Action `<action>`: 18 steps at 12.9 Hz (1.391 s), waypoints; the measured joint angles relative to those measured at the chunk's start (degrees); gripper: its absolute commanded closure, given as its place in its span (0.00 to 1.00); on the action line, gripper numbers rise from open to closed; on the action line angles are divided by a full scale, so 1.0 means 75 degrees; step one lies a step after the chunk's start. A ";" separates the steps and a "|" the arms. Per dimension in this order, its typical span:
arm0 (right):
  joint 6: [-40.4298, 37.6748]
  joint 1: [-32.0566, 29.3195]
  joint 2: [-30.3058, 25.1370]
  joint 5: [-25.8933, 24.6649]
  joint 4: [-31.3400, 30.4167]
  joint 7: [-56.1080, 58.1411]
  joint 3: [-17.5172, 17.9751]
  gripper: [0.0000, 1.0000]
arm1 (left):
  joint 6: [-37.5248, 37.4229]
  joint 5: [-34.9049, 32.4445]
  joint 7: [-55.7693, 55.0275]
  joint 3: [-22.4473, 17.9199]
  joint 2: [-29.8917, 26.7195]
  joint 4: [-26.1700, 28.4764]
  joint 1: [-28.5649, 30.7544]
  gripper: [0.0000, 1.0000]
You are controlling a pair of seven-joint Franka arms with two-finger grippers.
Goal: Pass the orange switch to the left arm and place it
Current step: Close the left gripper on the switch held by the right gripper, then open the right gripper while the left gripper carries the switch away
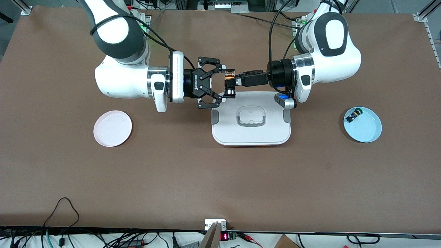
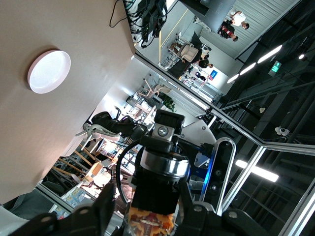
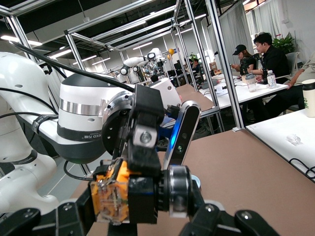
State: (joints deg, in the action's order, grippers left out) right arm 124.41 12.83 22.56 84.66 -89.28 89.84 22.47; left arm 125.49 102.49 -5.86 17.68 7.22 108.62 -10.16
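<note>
Right claw (image 1: 225, 86) gripping orange switch (image 1: 229, 77), left claw (image 1: 231, 82) meeting it

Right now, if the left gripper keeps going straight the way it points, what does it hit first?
Likely the right gripper: the left gripper faces it head-on above the box edge, the right one already on the orange switch between them.

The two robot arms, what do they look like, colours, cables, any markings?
Both arms are glossy white shells with dark grey joint bands and silver metal wrist rings. Black cables run along each. The left arm's gripper is a black open linkage frame with white lettering on its body; the right arm's gripper is black and slimmer, with a blue-lit camera block by its wrist.
</note>
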 measured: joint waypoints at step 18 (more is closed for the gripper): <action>-0.0307 -0.0256 -0.0061 0.0348 -0.0121 -0.0057 -0.0077 0.00 | 0.0019 -0.0881 0.0235 -0.0074 -0.0001 0.0130 0.0299 1.00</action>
State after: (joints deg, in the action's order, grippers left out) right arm 122.11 10.91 22.10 87.26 -90.19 89.42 21.90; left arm 125.63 95.89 -4.10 17.12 7.21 109.60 -7.92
